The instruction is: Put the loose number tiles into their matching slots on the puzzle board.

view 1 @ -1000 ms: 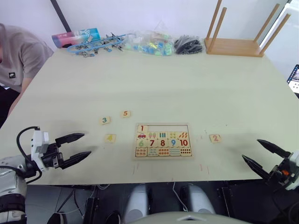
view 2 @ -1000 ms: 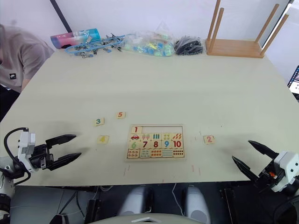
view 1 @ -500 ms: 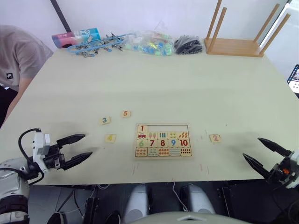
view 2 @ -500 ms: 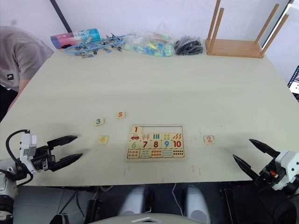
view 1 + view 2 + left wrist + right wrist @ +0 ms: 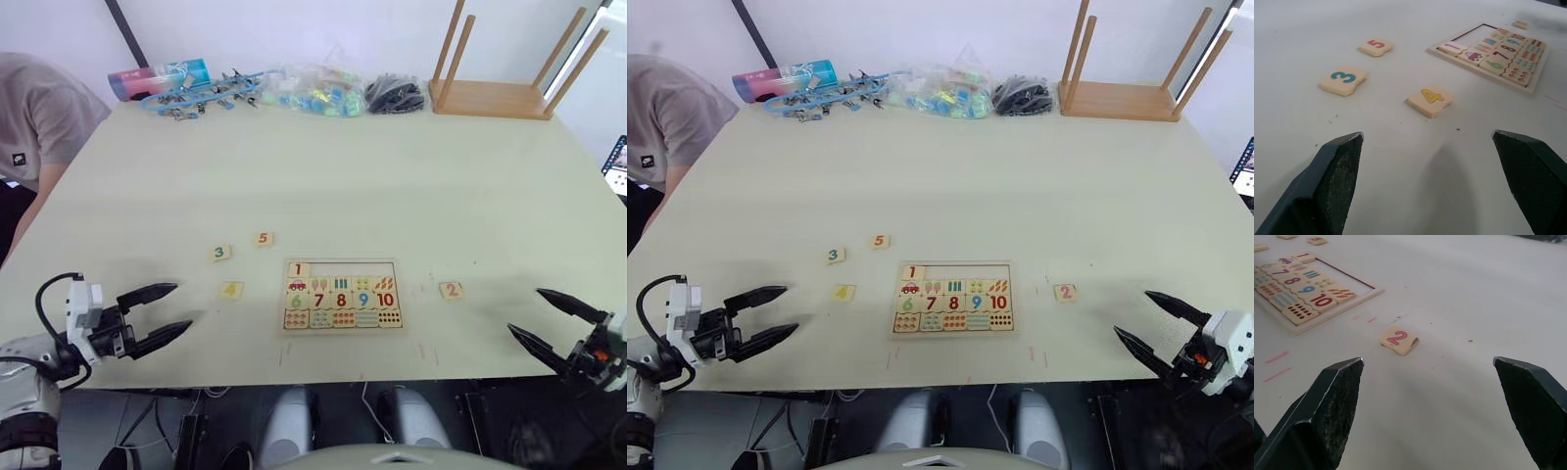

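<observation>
Left eye view: left gripper (image 5: pixel 167 312) slightly lower.

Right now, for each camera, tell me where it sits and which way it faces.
Left and right eye views: on the head, looking forward and down at the puzzle board; both arms show.
Left wrist view: behind the open left hand, facing tile 4.
Right wrist view: behind the open right hand, facing tile 2.
Both wrist views share the board.

The person (image 5: pixel 39 117) at the far left is cut off by the edge. The board (image 5: pixel 343 296)'s small counting pictures are too small to make out. The stool (image 5: pixel 500 69)'s legs run past the far edge.
</observation>
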Controlling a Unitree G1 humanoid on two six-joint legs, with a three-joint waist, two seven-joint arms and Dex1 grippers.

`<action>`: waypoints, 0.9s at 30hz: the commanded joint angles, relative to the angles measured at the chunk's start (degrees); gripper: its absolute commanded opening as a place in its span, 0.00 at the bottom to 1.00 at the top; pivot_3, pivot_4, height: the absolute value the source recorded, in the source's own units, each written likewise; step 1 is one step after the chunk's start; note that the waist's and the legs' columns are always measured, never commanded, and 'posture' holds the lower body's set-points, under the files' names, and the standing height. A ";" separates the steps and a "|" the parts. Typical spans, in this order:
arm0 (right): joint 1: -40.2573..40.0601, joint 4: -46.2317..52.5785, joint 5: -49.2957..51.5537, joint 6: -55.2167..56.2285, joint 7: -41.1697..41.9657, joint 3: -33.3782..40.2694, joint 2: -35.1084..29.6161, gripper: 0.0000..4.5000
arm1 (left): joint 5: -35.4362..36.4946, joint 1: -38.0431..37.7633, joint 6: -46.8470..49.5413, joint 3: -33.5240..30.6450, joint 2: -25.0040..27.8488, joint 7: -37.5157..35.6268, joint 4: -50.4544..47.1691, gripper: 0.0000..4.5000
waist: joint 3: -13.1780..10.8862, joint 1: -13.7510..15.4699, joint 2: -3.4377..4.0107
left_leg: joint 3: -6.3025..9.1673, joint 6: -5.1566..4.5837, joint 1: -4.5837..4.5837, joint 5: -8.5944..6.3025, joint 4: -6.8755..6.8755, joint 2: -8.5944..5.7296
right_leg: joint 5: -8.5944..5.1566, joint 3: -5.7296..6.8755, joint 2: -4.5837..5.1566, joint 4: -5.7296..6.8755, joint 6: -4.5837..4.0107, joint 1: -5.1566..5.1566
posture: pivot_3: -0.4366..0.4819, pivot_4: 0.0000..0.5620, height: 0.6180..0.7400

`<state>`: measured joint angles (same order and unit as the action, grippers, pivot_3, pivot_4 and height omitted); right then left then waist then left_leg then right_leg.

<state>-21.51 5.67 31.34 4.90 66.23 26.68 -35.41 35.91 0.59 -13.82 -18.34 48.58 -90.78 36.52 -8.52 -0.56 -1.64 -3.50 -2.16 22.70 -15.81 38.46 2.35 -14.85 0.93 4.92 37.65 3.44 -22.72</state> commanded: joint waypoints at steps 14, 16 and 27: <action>21.84 -10.19 -8.98 -1.17 12.23 -16.54 -13.76 0.99 | 9.43 -0.49 -3.75 11.32 7.40 -1.72 -9.52 1.00 | -0.07 -0.04 0.12 | -0.04 -0.01 0.00 0.00 0.07 -0.04 | 0.01 0.00 0.00 0.02 0.01 0.00 | 0.48 0.27 0.98; 25.53 -12.61 -10.59 -0.71 13.84 -19.38 -14.12 0.99 | 10.23 0.24 -4.23 12.67 8.05 -1.72 -9.27 1.00 | -0.09 -0.01 0.15 | -0.03 -0.01 0.00 0.00 0.06 -0.04 | 0.01 0.00 -0.03 0.02 0.00 0.00 | 0.48 0.27 0.98; 41.34 -26.28 -17.67 3.71 20.37 -29.28 -13.95 0.99 | 14.23 1.48 -5.28 13.34 8.95 -1.72 -9.62 1.00 | -0.17 -0.09 0.27 | -0.07 0.00 0.02 0.00 0.08 -0.12 | 0.01 0.00 -0.06 0.01 0.01 -0.01 | 0.48 0.27 0.98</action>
<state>18.72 -19.90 13.95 7.38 85.44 -2.55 -48.91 48.61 2.35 -18.01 -3.89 56.18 -90.82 27.64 -8.69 -0.65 -1.37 -3.57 -2.17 22.72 -15.81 38.53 2.24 -14.84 0.93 4.87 37.66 3.44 -22.74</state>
